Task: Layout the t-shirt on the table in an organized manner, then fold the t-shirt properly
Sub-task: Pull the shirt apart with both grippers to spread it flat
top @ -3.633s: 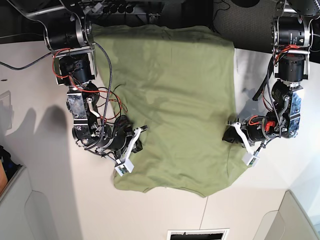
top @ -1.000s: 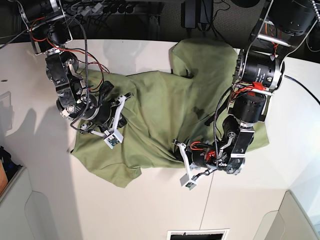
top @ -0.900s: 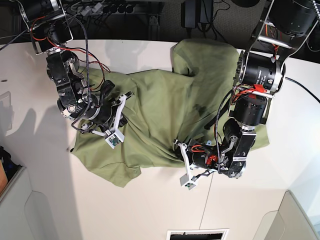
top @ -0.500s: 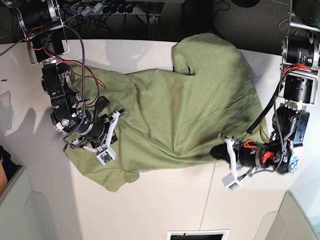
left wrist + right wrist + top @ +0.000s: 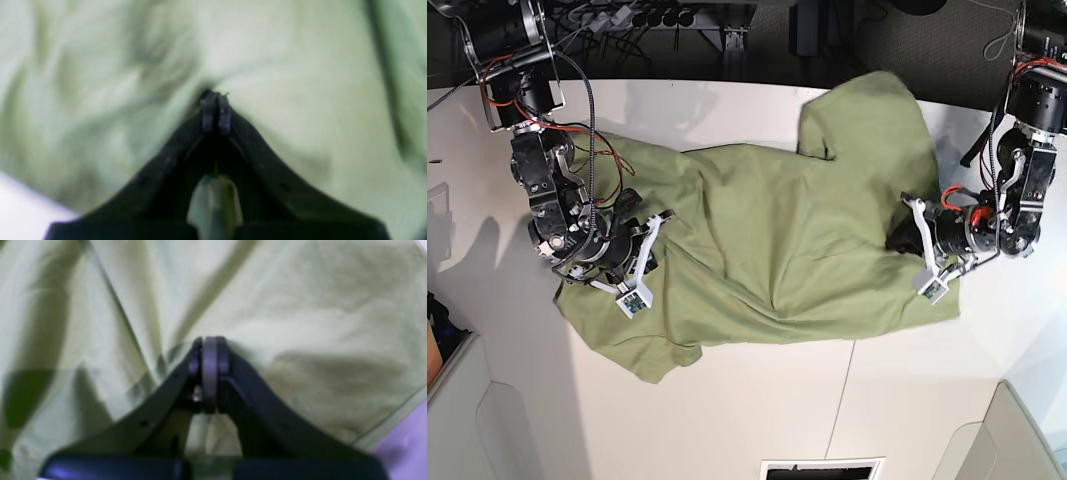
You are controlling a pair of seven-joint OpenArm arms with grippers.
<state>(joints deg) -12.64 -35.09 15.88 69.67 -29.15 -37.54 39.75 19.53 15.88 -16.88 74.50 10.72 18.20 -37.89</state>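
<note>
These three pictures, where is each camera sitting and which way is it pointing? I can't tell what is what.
Base view: sits overhead, looking straight down at the table, the t-shirt and both arms.
Left wrist view: rides on the left arm, looking along the left gripper, whose shut jaws pinch blurred green cloth.
Right wrist view: rides on the right arm, looking along the right gripper, also shut on cloth.
Shared: all three show the same t-shirt; the base view shows both grippers, left and right.
</note>
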